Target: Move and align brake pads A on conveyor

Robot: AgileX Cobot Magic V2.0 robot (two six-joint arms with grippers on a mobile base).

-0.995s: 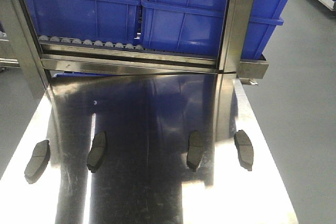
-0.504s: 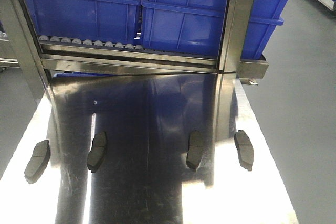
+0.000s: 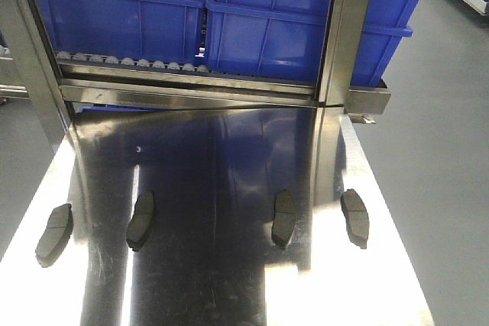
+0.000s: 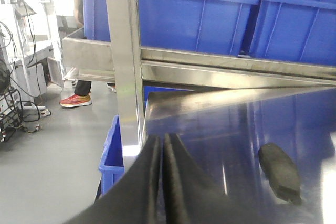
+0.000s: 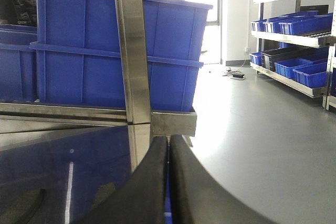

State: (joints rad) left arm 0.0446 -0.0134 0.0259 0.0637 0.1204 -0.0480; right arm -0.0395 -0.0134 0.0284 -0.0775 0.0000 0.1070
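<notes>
Steel polished to a mirror gives little friction, so the four brake pads [image 3: 140, 221], spread in a loose row on the table [image 3: 229, 280], could be skidded aside or knocked off an edge if pinched off-centre. Flat, slightly curved, matt dark-grey oblongs are seen. No belt is shown. The left gripper [image 4: 163, 141] and right gripper [image 5: 169, 141] are pressed closed, with nothing held.

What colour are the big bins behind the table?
The bins are blue, clearest in the front view.
</notes>
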